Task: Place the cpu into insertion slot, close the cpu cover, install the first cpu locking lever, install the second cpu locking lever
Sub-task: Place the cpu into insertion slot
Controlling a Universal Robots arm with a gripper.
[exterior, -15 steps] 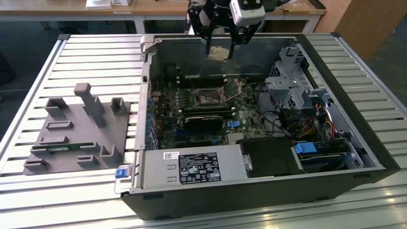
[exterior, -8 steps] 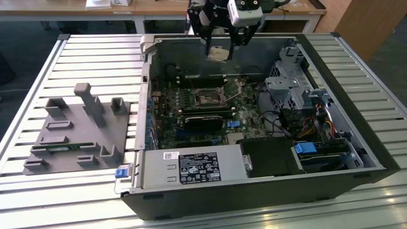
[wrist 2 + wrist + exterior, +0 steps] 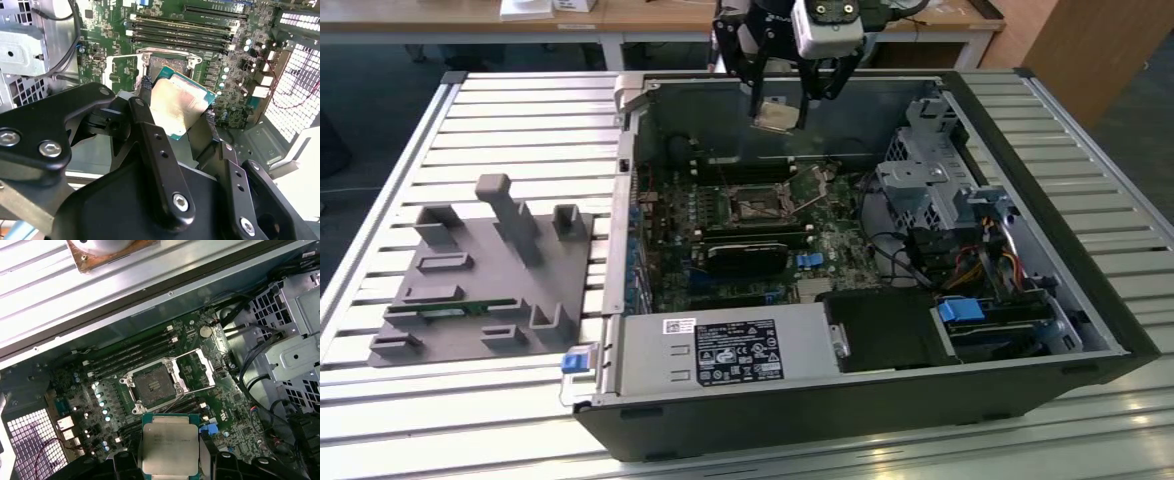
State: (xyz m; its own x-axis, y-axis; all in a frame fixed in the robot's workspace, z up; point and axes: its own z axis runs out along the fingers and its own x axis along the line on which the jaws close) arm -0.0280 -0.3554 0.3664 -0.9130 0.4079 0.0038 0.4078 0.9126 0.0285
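My gripper (image 3: 778, 112) hangs over the inside of the open computer case (image 3: 1067, 290), shut on the cpu (image 3: 778, 118). In both wrist views the cpu (image 3: 177, 105) (image 3: 167, 445) is a silvery-beige square with a green rim, pinched at two opposite edges between the black fingers (image 3: 146, 86). The insertion slot (image 3: 151, 386) (image 3: 754, 207) lies bare on the green motherboard, some way below and ahead of the cpu. The cpu cover (image 3: 198, 371) (image 3: 122, 70) stands swung open beside the slot.
A grey fixture block (image 3: 480, 275) sits on the slatted table at the exterior view's left. Inside the case are a black card (image 3: 747, 255), long memory slots (image 3: 135, 354), a metal drive cage (image 3: 934, 190), loose cables (image 3: 255, 365) and the power supply (image 3: 720, 350).
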